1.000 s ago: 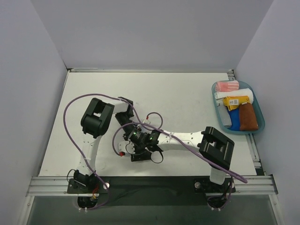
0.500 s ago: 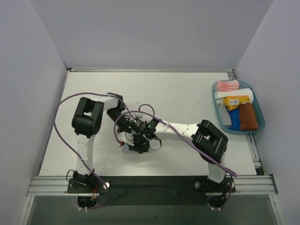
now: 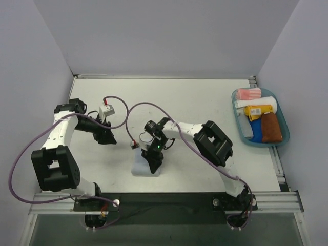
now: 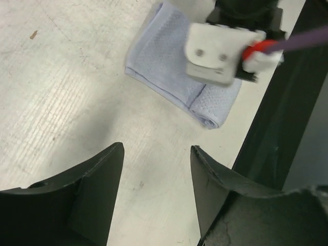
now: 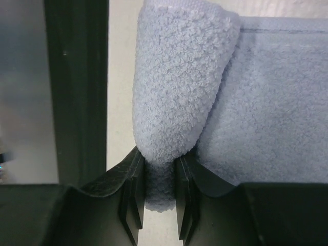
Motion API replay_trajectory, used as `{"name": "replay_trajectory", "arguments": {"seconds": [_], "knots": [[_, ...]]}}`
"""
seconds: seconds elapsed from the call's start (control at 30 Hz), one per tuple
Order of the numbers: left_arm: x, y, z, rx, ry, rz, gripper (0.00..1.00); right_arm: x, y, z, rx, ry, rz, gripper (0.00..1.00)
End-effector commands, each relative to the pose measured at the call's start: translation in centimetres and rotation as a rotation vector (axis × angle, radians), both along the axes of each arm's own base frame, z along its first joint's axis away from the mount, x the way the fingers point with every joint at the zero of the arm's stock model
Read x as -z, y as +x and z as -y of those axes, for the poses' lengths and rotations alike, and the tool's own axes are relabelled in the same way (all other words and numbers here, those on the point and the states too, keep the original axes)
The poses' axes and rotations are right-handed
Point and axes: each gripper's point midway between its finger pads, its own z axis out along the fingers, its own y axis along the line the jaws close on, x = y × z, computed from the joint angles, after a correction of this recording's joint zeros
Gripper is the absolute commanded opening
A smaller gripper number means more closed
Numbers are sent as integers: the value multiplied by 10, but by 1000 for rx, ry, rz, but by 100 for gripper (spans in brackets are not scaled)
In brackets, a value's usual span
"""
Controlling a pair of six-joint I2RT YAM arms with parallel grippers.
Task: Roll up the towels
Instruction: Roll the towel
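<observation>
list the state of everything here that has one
light-blue towel, lying on the table, one edge folded over and pinched
right gripper, shut on the light-blue towel
left gripper, open, empty, above the table
rust-brown towel, lying in the tray

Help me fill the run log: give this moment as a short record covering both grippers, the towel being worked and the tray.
left gripper: open, empty, above the table
right gripper: shut on the light-blue towel
light-blue towel: lies at the table's near edge, one end curled over and pinched
rust-brown towel: in the tray, no gripper near it
tray: far right of the table, also holds a striped cloth and a yellow cloth
rolling: begun on the light-blue towel, not finished
</observation>
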Motion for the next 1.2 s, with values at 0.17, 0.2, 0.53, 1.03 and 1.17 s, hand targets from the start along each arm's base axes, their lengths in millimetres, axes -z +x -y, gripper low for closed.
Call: {"name": "replay_trajectory", "arguments": {"seconds": [0.17, 0.2, 0.53, 1.03, 1.17], "knots": [[-16, -54, 10, 103, 144, 489, 76, 22, -32, 36, 66, -263, -403, 0], [-12, -55, 12, 105, 164, 515, 78, 23, -26, 36, 83, -260, -412, 0], [35, -79, 89, 366, 233, 606, 69, 25, -7, 31, 124, -230, -440, 0], [107, -107, 149, 634, 362, 624, 63, 30, 16, 33, 178, -232, -479, 0], [128, -110, 132, 637, 432, 586, 40, 26, 19, 35, 173, -236, -455, 1]]}}
